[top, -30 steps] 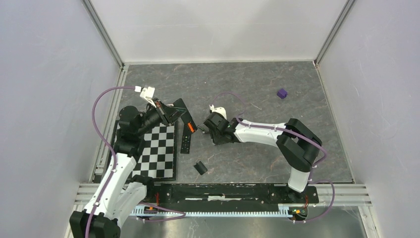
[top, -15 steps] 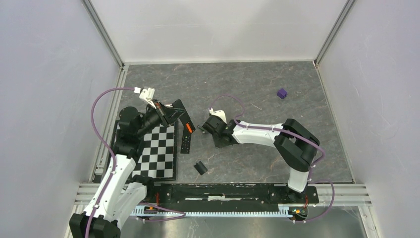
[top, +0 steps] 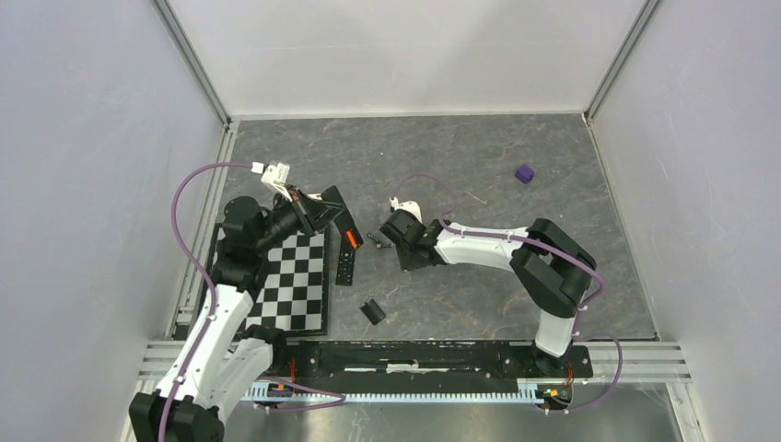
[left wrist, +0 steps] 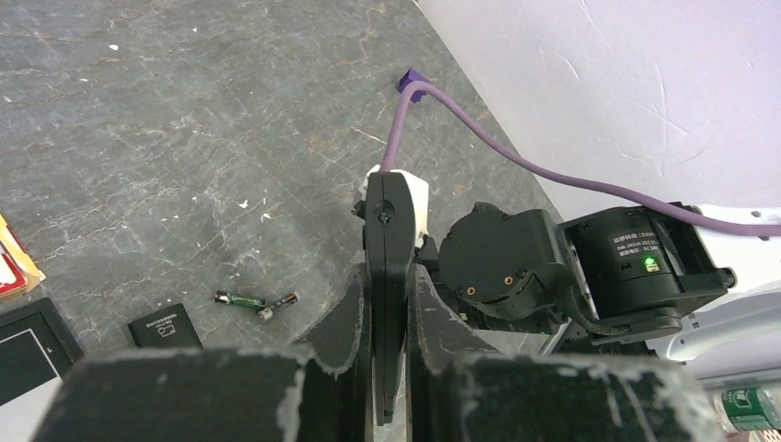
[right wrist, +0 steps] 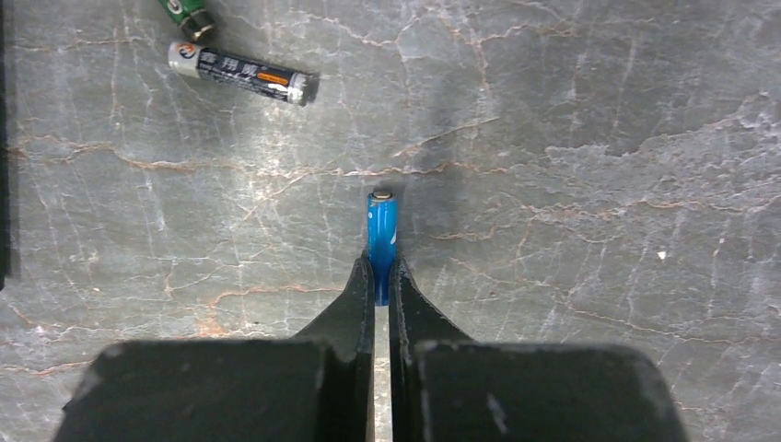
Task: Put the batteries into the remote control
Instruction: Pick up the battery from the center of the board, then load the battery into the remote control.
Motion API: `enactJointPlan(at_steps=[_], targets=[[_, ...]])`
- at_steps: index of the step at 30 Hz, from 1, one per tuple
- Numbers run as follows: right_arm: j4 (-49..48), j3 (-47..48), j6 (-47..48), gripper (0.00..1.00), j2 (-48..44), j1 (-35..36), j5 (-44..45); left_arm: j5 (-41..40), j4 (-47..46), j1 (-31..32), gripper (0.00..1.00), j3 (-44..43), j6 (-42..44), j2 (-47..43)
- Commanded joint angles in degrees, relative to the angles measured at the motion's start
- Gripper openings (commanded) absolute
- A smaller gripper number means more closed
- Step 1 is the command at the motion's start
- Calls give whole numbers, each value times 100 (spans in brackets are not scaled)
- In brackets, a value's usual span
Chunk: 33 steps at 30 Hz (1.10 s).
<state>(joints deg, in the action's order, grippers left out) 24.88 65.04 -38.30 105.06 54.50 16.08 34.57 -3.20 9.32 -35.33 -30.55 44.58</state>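
Moved: right gripper (right wrist: 380, 273) has closed down onto the blue battery (right wrist: 381, 228), right of the checkerboard mat (top: 295, 285).
Right gripper: narrow, pinching the blue battery's near end.
Left gripper (left wrist: 389, 313): clamped on the remote control (left wrist: 391, 230), edge-on, over the mat's far right corner.
Orange battery (top: 352, 238): on the held remote.
Loose batteries (right wrist: 244, 72): two on the table (right wrist: 599, 184), right of the mat.

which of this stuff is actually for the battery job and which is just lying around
For the job: remote control in the left end effector, orange battery in its bay, blue battery in the right end effector, small black cover.
Lying about: second remote, two dark batteries, checkerboard, purple cube.
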Motion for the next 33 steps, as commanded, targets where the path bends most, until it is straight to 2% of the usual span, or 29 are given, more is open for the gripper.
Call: enactJointPlan(at_steps=[1,7,13,19,23,26,33], targets=[[-138,-260,190,0,-365,-113,159,87,-256,-43,2,-389,-6,247],[-349,-456,834,0,-1309,-336,268,384,-981,50,2,-487,-908,1178],[-791,-654,1608,0,-2093,-741,-769,572,-1563,560,2,-576,-1743,2427],[-824,-482,1895,0,-2513,-818,-1571,582,-2784,907,2,-559,-2489,3464],[-483,-121,1786,0,-2497,-820,-1839,484,-3228,999,2,-516,-2761,3765],[-167,88,1740,0,-2439,-824,-1901,323,-3221,1012,2,-478,-2764,3842],[-133,160,1743,0,-2416,-823,-2206,213,-3487,1013,2,-308,-3004,3888]])
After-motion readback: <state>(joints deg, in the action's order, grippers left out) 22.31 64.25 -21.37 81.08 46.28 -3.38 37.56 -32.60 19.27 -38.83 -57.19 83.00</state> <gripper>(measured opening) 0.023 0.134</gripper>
